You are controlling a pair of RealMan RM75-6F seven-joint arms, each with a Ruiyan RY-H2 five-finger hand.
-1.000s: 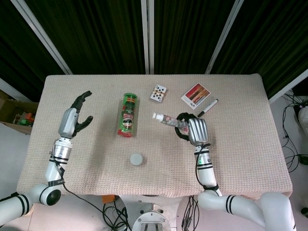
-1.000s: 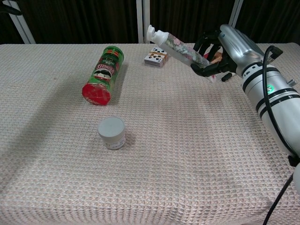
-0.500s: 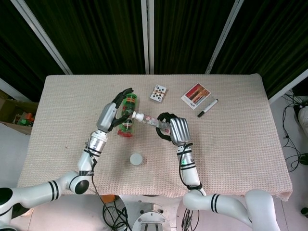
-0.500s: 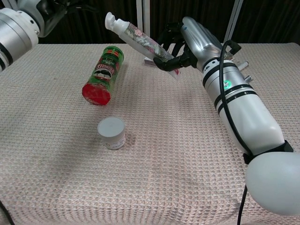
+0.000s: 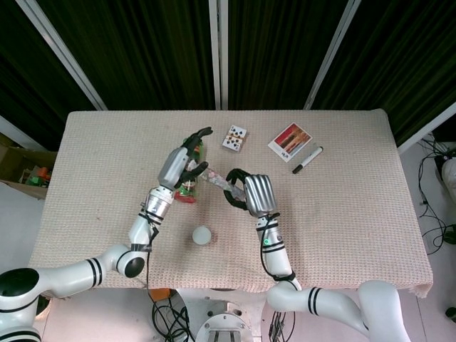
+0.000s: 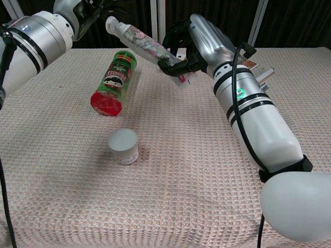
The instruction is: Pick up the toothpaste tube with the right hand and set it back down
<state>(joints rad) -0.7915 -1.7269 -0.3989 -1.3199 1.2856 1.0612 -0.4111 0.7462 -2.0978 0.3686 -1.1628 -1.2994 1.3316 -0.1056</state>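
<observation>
The toothpaste tube (image 5: 216, 181) has a patterned body and a white cap. My right hand (image 5: 254, 194) grips its lower end and holds it tilted in the air above the table, with the cap pointing left. In the chest view the toothpaste tube (image 6: 142, 40) slants up and to the left from the right hand (image 6: 199, 41). My left hand (image 5: 182, 162) hovers by the cap with its fingers spread and holds nothing. Whether it touches the cap is unclear. In the chest view the left hand (image 6: 85, 9) is cut off by the top edge.
A green Pringles can (image 6: 113, 82) lies on its side under the left hand. A small white jar (image 5: 202, 235) stands nearer the front edge. Playing cards (image 5: 235, 137), a red-and-white card (image 5: 290, 139) and a marker (image 5: 307, 159) lie at the back right.
My right hand has carried the tube left, from mid-right toward the can. My left arm has swung in from the table's left side to the tube's cap.
</observation>
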